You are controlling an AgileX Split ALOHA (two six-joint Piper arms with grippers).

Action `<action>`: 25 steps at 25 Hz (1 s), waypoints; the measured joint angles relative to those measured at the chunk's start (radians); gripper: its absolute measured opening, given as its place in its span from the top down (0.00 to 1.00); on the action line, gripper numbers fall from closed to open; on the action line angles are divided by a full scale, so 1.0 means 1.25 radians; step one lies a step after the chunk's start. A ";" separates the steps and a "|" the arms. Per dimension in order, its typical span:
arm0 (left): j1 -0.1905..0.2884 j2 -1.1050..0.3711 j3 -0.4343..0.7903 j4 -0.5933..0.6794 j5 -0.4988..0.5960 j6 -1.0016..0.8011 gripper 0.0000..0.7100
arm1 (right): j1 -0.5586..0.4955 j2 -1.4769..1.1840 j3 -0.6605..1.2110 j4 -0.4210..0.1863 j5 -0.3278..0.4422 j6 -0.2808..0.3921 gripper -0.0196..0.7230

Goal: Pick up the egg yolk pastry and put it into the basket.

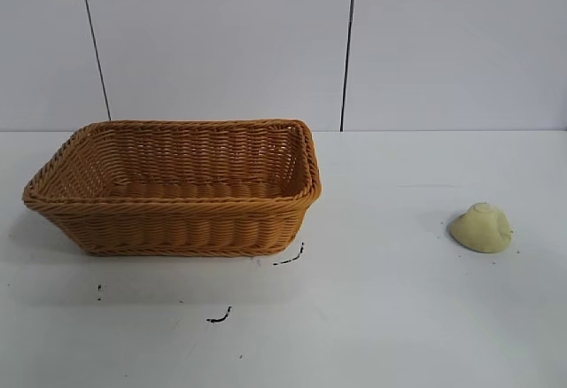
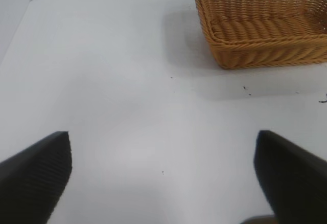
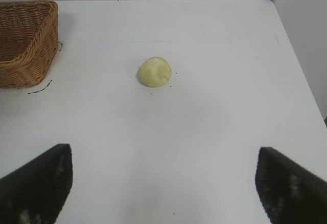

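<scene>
Exterior view: no arm in shot at all, so this looks like the very start, approach step not yet begun. The egg yolk pastry sits dome-up on the white table at the right side, well apart from the wicker basket, which stands at the left w/ nothing visible inside. A few dark scuff marks lie on the table in front of the basket. Left wrist view: left gripper hangs above bare table, fingers spread wide w/ nothing between them; one end of the basket shows farther off, pastry not in shot, so this arm looks parked. Right wrist view: right gripper is also wide open and empty, fingers framing bare table, w/ the pastry ahead and roughly centred btwn them, still well apart; a corner of the basket shows off to one side. Judgement: right arm is the one to use, being on the pastry's side. Next move calls for reaching fwd and down so the fingers straddle the dome, then a gentle close since it looks soft. Only the exterior view shows the whole basket interior and the full gap to cross; only the wrist views show the grippers and their opening.
</scene>
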 joint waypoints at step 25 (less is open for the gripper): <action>0.000 0.000 0.000 0.000 0.000 0.000 0.02 | 0.000 0.543 -0.262 -0.004 0.001 -0.002 0.04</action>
